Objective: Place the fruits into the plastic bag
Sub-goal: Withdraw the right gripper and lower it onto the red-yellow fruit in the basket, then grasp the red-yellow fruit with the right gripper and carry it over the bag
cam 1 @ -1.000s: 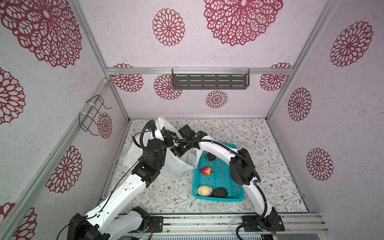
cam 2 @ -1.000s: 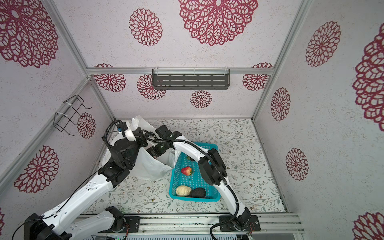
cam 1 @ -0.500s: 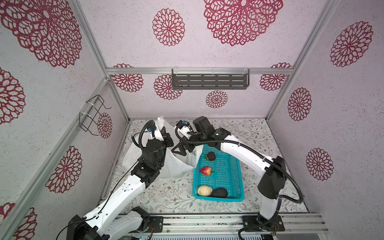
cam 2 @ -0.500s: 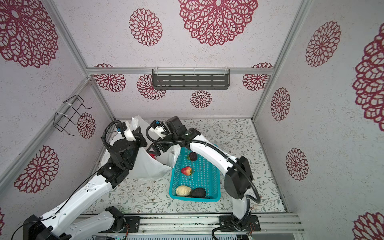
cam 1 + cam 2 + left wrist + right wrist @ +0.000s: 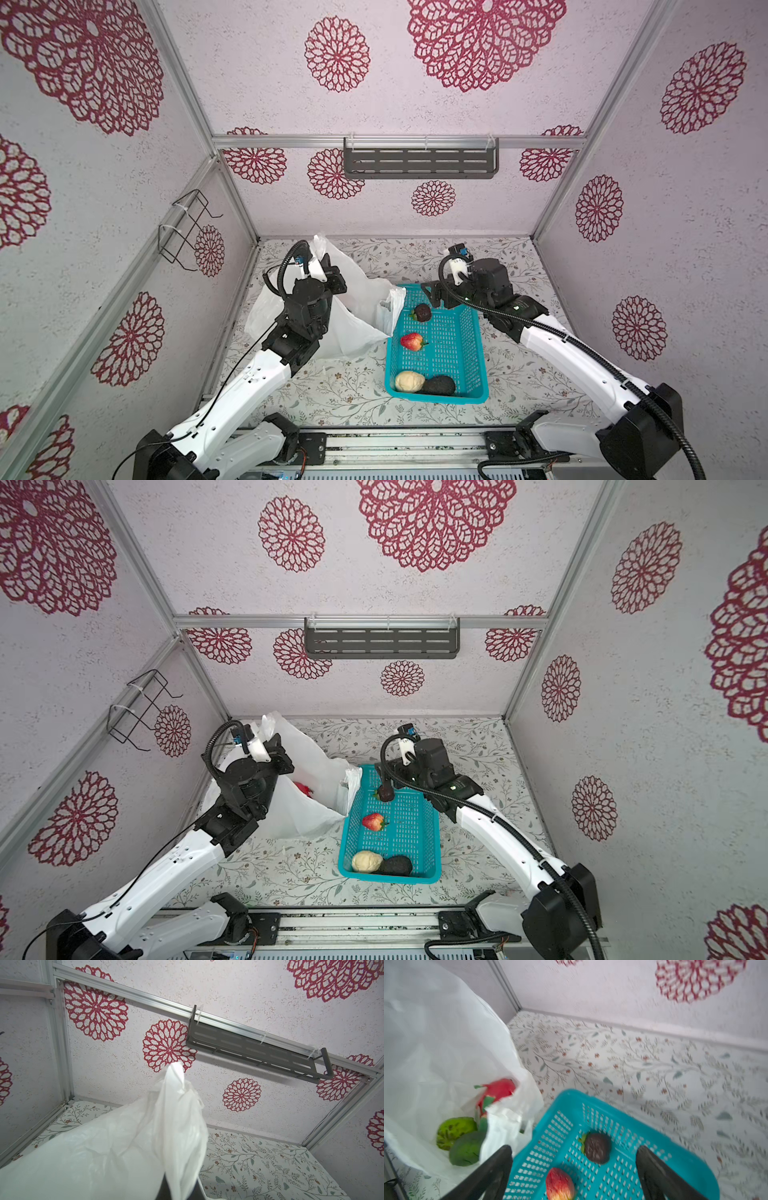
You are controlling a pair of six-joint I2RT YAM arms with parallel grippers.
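Loosely crinkled thin white bag (image 5: 353, 332) slumps beside perforated turquoise basket (image 5: 453, 345).

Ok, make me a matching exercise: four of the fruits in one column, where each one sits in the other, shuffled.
Column one
1. dragon fruit
2. strawberry
3. cream-yellow lump
4. dark round fruit

Column two
A. far end of the turquoise basket
B. inside the plastic bag
C. middle of the basket
D. basket end nearest the arm bases, beside the avocado

Pairs: 1-B, 2-C, 3-D, 4-A
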